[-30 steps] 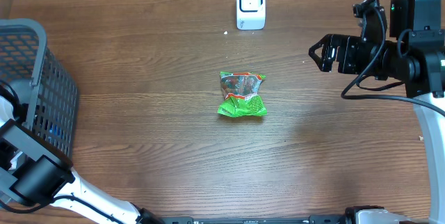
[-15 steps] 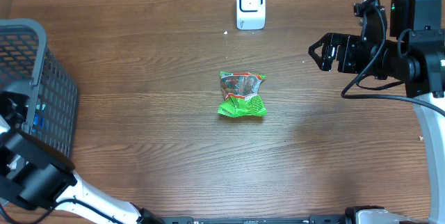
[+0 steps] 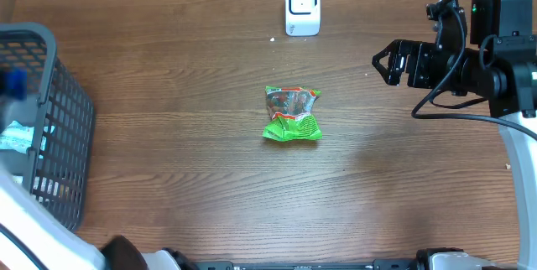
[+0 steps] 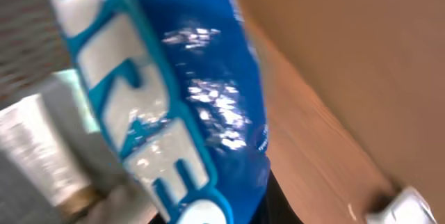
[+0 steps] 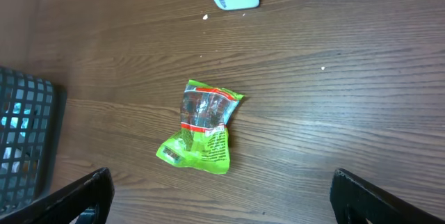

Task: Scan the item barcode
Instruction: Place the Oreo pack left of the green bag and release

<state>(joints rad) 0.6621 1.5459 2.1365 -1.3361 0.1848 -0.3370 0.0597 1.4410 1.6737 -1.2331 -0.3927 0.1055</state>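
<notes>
Left arm (image 3: 33,220) is a pale blur at the near-left corner. The left gripper's fingers show only partly, at the bottom edge of the left wrist view, but they are closed, and I judge them pinched on the blue Oreo packet (image 4: 174,92), which fills the left wrist view at a tilt. Overhead, that packet is only a blue smear over the grey mesh basket (image 3: 59,119), so the item sits at the far left, above the basket and not on the table (image 3: 168,178). Right gripper (image 3: 379,64) hangs over the right side, fingers wide apart, holding nothing. The white barcode scanner (image 3: 302,6) stands at the far edge, mid-table. A green snack packet (image 3: 292,112) lies flat at the centre, well apart from both. The step in hand looks like lifting the Oreo packet out and carrying it to the scanner. To do it well, clear the basket rim fully before swinging right, and pass behind or above the green packet. No barcode shows on the face in view, so the packet will likely need turning until the code faces the scanner window. The glossy film throws glare, so hold it flat, square and steady.
</notes>
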